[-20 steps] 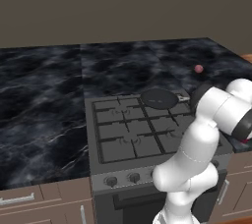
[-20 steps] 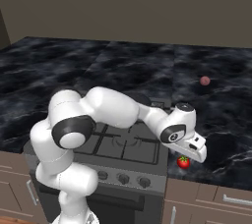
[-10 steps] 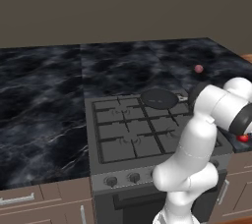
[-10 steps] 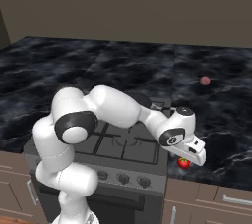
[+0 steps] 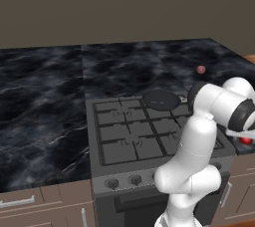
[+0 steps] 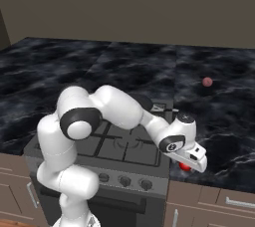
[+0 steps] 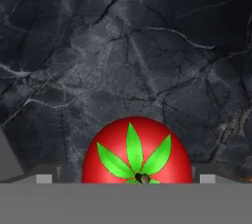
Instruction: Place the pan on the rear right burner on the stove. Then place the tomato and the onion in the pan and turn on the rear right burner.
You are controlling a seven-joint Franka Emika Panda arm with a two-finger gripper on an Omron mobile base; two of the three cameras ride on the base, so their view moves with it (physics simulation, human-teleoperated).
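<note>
The tomato point(image 7: 137, 152), bright red with a green leafy top, lies on the dark marble counter right of the stove point(image 5: 130, 144); it also shows as a red spot, the tomato point(image 6: 185, 167) and tomato point(image 5: 245, 141), under the hand. My gripper point(image 7: 125, 179) is open and low over it, one fingertip point(image 7: 44, 178) on each side with a gap to the fruit. The pan point(image 5: 159, 100) sits on the rear right burner. The onion point(image 5: 200, 69), a dull pinkish ball, rests further back on the counter, seen again as the onion point(image 6: 207, 81).
Front knobs point(image 6: 124, 181) run along the stove's face. The arm point(image 6: 124, 111) reaches across the stove's right side and partly hides the pan in the right base view. The counter's front edge point(image 6: 219, 186) lies close to the tomato, with drawers below.
The hand has sunk slightly toward the tomato. Its jaws stay wide, and the tomato, onion and pan have not moved.
</note>
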